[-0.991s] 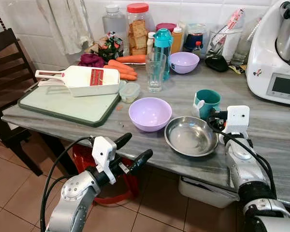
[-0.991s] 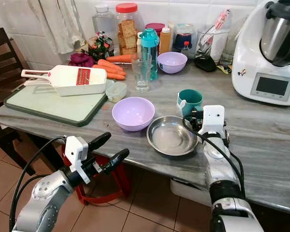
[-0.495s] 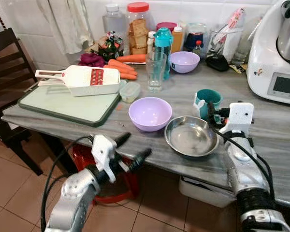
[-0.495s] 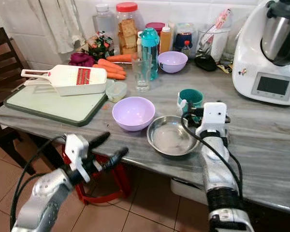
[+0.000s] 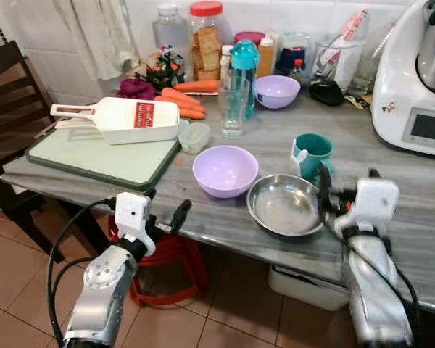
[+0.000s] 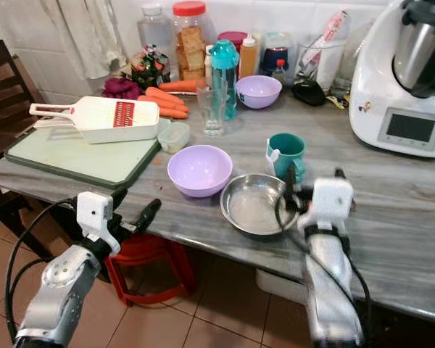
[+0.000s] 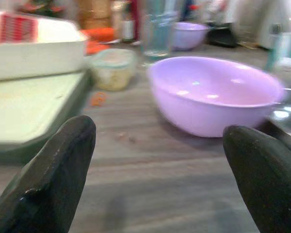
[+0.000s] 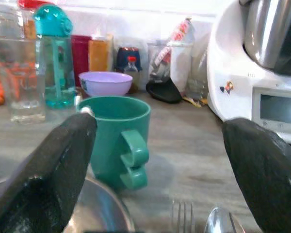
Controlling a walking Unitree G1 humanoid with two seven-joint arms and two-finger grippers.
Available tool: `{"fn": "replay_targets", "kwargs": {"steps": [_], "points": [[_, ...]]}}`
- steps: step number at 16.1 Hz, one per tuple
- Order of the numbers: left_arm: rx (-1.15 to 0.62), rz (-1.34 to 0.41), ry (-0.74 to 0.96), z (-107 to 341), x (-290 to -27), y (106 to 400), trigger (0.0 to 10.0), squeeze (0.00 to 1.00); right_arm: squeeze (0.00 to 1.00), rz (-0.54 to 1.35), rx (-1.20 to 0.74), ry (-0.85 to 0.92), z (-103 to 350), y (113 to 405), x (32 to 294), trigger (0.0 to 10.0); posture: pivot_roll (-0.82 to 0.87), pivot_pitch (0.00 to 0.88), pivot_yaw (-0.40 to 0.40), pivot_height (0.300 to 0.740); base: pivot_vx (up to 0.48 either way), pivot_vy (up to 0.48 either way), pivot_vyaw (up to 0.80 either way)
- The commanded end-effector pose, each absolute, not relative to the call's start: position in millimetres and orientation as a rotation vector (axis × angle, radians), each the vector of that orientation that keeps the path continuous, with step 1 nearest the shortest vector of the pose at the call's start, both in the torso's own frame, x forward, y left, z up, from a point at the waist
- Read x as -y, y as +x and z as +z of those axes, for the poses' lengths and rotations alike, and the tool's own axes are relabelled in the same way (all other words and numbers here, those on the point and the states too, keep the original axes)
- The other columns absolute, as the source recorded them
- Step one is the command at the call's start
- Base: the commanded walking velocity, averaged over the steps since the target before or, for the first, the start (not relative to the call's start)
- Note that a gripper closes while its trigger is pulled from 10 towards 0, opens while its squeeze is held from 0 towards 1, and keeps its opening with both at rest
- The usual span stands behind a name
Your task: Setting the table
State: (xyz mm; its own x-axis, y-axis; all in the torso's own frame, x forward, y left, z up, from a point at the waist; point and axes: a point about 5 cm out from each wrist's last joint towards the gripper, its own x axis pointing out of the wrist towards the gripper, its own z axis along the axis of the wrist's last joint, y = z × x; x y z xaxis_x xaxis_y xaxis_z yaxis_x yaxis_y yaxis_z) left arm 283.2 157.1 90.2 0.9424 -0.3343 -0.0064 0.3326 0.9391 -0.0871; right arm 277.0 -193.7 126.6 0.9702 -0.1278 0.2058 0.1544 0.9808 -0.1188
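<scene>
Mug [image 8: 117,140], teal, stands on the tabletop [image 5: 225,217] just behind the steel bowl [image 5: 286,205] and straight ahead of the right gripper [image 5: 346,190], which has drawn back a little from where it was a second ago and now rides over the tabletop just right of the steel bowl, its jaws spread wide and holding nothing. In the right wrist view the mug sits between the two black fingers [image 8: 43,170] but beyond their tips, untouched (a fork [image 8: 182,213] and a spoon [image 8: 219,221] lie on the tabletop nearer the wrist). The retreat suggests it has let go of the mug and is withdrawing.

The left gripper [image 5: 163,210] has sunk a little, still above the tabletop's level, and swung outward; its jaws are wide apart too, empty, aimed at the purple bowl [image 7: 216,94] without reaching it. So both arms seem to be drawing back, with nothing held.
</scene>
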Motion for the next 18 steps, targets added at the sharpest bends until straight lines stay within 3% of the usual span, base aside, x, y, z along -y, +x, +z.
{"fn": "replay_targets", "kwargs": {"steps": [1, 2, 3, 9, 18], "points": [[-0.04, -0.287, -0.083, 88.3, -164.1, 286.1, 10.0, 0.0, 1.0, -0.129, 0.196, -0.159, 127.2, 273.8, 186.6, 10.0, 0.01, 0.0, 0.043, 0.74, 0.0, 0.0, 0.0], [-0.027, -0.283, -0.067, 88.2, -163.1, 287.3, 10.0, 0.0, 0.07, -0.13, 0.183, -0.153, 124.5, 269.1, 184.1, 10.0, 0.0, 0.0, 0.043, 0.74, 0.0, 0.0, 0.0], [-0.026, -0.271, -0.058, 88.0, -163.4, 288.2, 10.0, 0.0, 0.0, -0.126, 0.181, -0.156, 124.1, 268.1, 182.6, 10.0, 0.0, 0.0, 0.043, 0.74, 0.0, 0.0, 0.0], [-0.015, -0.194, -0.063, 87.4, -164.3, 295.3, 10.0, 0.0, 0.0, -0.072, 0.219, -0.186, 136.4, 263.2, 170.7, 10.0, -0.01, 0.0, 0.042, 0.74, 0.0, 0.0, 0.0], [-0.018, -0.165, -0.058, 87.8, -166.8, 299.2, 10.0, 0.0, 0.0, -0.034, 0.228, -0.211, 138.7, 265.9, 160.5, 10.0, 0.0, 0.0, 0.045, 0.74, 0.0, 0.0, 0.8]]}}
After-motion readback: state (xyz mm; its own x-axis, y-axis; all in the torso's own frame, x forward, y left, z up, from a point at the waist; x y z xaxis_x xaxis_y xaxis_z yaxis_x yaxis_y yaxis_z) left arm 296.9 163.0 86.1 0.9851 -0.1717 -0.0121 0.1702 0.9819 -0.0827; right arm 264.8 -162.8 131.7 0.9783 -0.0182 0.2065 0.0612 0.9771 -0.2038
